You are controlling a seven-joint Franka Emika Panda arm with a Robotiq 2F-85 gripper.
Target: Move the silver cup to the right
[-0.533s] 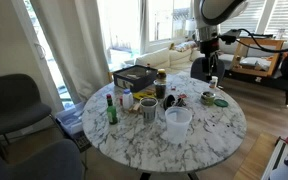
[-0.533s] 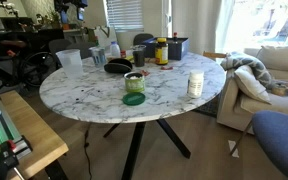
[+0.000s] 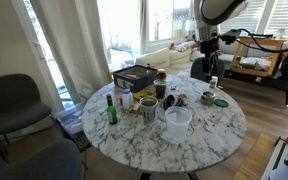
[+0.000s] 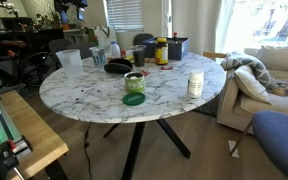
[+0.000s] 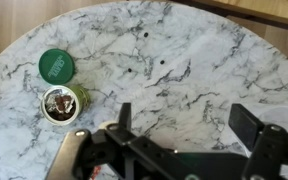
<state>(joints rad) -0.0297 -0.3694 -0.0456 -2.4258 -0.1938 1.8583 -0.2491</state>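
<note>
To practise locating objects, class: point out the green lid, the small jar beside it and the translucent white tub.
green lid (image 5: 56, 65), wrist view, middle of its top face.
small jar (image 5: 61, 102), wrist view, middle of its top.
translucent white tub (image 3: 177, 122), in an exterior view, its front wall.

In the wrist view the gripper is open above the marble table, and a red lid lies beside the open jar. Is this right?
Not quite. The wrist view shows that the lid is green, not red. The rest holds: the gripper is open above the marble table, and the lid lies beside the open jar.
</note>
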